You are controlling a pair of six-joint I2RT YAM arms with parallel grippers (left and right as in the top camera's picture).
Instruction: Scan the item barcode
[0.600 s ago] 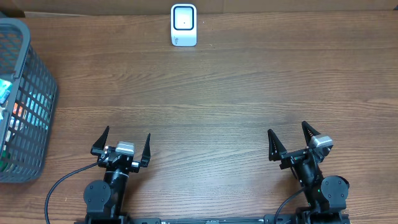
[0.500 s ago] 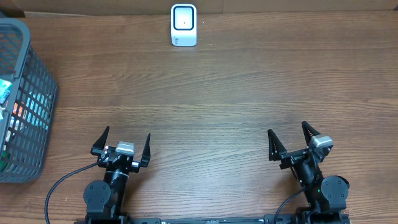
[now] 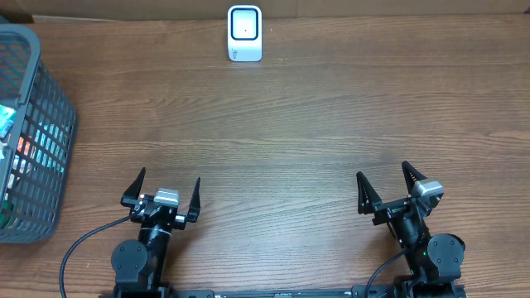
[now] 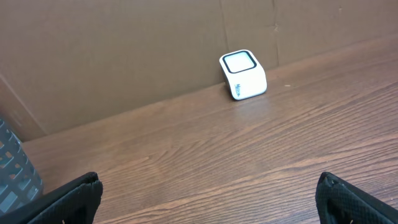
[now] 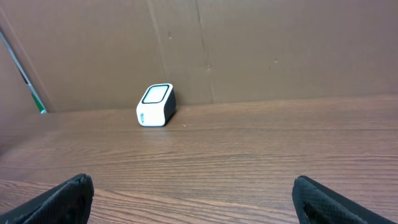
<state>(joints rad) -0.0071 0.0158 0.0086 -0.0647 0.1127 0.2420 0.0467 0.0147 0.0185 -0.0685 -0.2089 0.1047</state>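
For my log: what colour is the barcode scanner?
White scanner with a dark-rimmed window, clearest in the left wrist view.

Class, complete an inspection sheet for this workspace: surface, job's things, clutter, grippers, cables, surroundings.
Surface: brown wooden table.
Job's things: white barcode scanner upright at the far edge; grey mesh basket at left, coloured items inside.
Clutter: nothing seen.
Grippers: left gripper and right gripper, jaws open, empty.
Cables: left cable loops from the left arm's base; right cable by the right base.
Surroundings: cardboard wall behind the table.
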